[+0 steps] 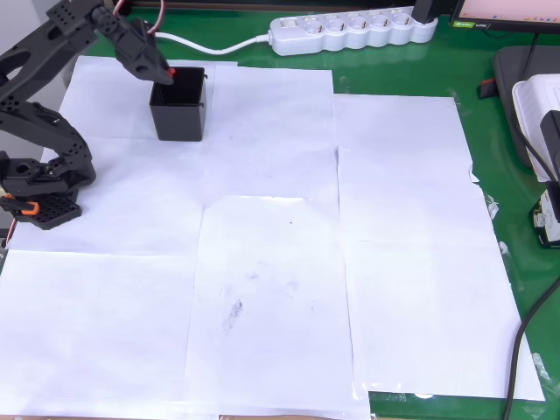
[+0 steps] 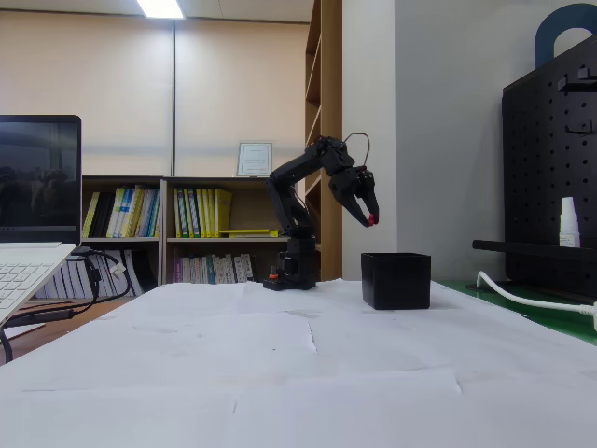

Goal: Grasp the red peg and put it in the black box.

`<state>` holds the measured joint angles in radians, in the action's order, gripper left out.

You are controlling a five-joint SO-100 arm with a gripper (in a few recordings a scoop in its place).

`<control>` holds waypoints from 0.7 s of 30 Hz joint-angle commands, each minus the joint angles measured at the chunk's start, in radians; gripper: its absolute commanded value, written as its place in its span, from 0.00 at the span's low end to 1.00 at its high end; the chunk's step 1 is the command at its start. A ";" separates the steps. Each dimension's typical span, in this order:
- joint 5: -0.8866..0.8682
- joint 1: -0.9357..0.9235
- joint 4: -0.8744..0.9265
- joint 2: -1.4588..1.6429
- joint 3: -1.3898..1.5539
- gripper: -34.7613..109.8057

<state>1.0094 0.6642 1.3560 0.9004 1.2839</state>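
Peg-wise, your gripper [image 2: 371,220] is clamped on the red peg [image 2: 372,220] at its fingertips, poised above the black box [image 2: 396,280].

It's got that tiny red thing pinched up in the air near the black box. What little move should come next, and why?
Probably a short move further over the black box, then open. In the fixed view the tool holds the red peg above the box's near edge; the overhead view puts the peg just at the rim, so releasing now might miss.
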 commanded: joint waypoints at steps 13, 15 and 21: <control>0.117 -0.028 -0.008 0.078 0.129 0.34; 0.121 -0.069 0.025 0.002 0.133 0.24; 0.282 -0.364 0.135 -0.314 0.049 0.24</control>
<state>1.1980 0.4188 1.4680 0.7701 1.3284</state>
